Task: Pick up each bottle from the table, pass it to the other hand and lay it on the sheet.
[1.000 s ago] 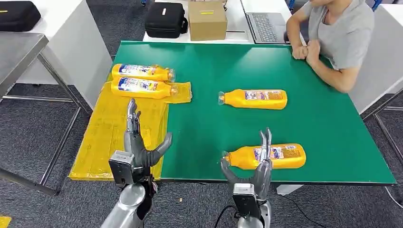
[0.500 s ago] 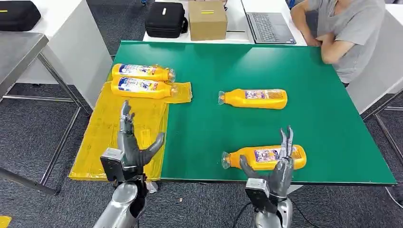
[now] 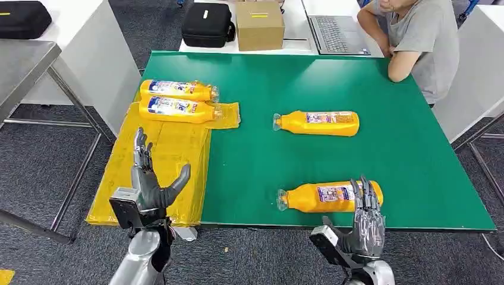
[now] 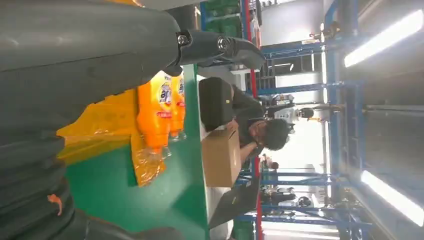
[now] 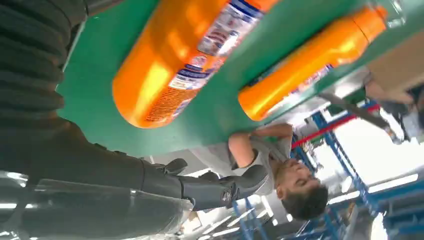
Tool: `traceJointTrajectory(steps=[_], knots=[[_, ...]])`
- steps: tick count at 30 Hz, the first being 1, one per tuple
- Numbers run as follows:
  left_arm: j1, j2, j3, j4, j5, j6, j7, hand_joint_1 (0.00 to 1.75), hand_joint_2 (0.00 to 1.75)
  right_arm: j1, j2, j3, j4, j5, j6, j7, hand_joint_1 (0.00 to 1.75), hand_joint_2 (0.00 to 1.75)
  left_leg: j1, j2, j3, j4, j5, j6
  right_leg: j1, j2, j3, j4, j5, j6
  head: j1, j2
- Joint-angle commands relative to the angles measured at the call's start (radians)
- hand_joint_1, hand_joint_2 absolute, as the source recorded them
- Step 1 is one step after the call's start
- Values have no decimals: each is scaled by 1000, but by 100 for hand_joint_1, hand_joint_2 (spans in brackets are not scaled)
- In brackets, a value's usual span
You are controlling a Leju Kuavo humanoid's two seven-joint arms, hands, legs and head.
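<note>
Orange bottle [image 3: 330,196] lay on its side near the green counter's [image 3: 410,154] front edge, right hand [image 3: 364,219] just before it, fingers spread, empty. Left hand [image 3: 148,181] hovered open over the yellow sheet [image 3: 139,172], where two bottles [image 3: 176,100] lay.

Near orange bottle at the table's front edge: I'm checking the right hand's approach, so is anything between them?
Nothing visible. The right hand is open just off the front edge of the green table, beside the base of the near orange bottle, with bare mat between.
</note>
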Motion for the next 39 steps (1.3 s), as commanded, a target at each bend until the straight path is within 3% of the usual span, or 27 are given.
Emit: traceJointTrajectory(steps=[1, 10, 14, 20, 35, 39], knots=[[-47, 9, 38, 57, -3, -28, 3, 0, 175, -3, -113, 65, -80, 137, 61, 60, 0, 175, 0, 2, 6, 0, -3, -2, 0, 1, 5, 0, -3, -2, 0, 0], [-58, 0, 39, 72, -5, -39, 3, 0, 175, -67, -139, 79, -57, 198, 88, 64, 0, 175, 0, 2, 4, 0, -2, -2, 1, 1, 4, 0, -1, -1, 0, 0], [-97, -14, 47, 128, 1, -52, 3, 0, 175, -215, -159, 85, 67, 208, 129, 62, 0, 175, 0, 5, 6, 0, -2, -2, 1, 4, 5, 0, -1, -2, 0, 0], [-114, -20, 49, 160, 26, -76, 3, 0, 175, -276, -197, 90, 133, 187, 164, 50, 0, 175, 1, 2, 5, -1, 0, -1, 1, 1, 4, -1, 0, -1, 0, 0], [-132, -25, 45, 234, 77, -132, 3, 0, 175, -328, -257, 129, 197, 186, 215, 77, 0, 175, 1, 2, 6, 0, -2, -1, 1, 1, 6, 0, -1, -1, 0, 0], [-150, -28, 28, 240, 68, -115, 3, 0, 175, -312, -262, 137, 136, 129, 254, 67, 0, 175, 1, 2, 6, 1, -2, -2, 1, 1, 6, 0, -2, -2, 0, 0]])
